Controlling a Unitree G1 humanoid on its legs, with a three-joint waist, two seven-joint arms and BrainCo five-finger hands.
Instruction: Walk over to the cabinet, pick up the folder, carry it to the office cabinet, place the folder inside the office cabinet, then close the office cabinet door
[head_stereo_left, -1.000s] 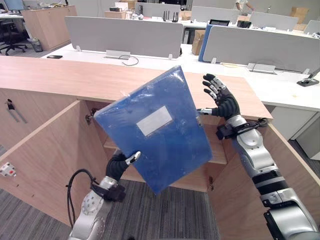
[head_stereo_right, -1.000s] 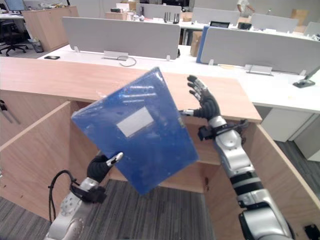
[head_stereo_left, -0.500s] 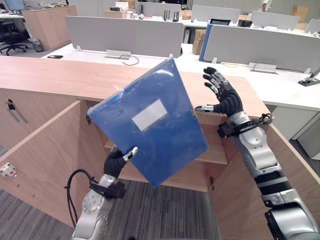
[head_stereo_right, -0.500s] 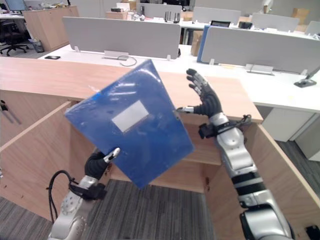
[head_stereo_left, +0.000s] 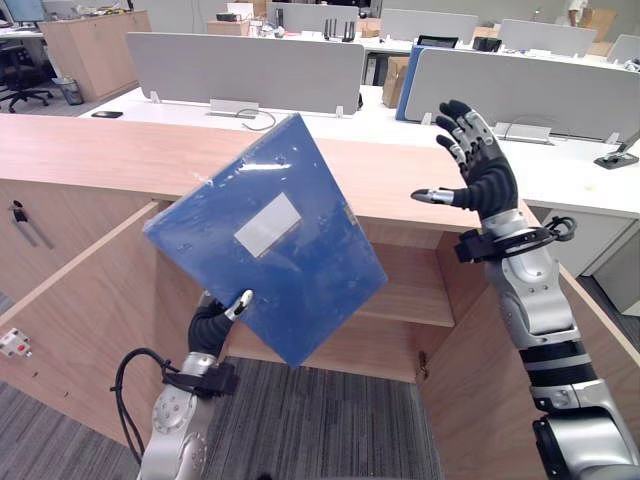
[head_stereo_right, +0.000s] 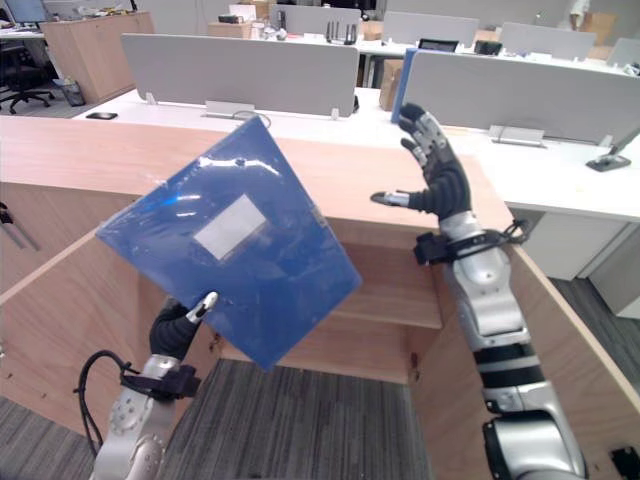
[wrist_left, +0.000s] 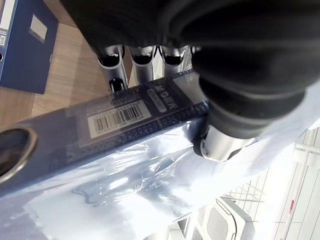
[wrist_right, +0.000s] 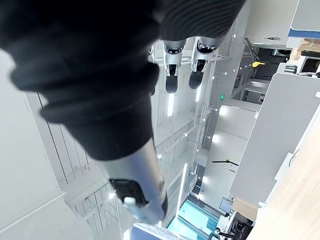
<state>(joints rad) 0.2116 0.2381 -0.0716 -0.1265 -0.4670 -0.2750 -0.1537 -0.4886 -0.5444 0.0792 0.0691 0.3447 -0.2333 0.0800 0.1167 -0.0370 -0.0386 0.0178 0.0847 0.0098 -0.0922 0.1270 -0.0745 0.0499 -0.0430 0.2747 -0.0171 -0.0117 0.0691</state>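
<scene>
The folder (head_stereo_left: 265, 250) is pinched by the left hand (head_stereo_left: 212, 322), tilted before the open office cabinet (head_stereo_left: 410, 290); the right hand (head_stereo_left: 485, 180) is spread, empty. Placing it inside and closing the door (head_stereo_left: 90, 300) are left.

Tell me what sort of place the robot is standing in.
Most likely an open-plan office: grey partition screens stand along white desks, a black swivel chair sits at far left, and a low wooden cabinet with open doors stands in front, where the left hand grips a blue folder.
</scene>
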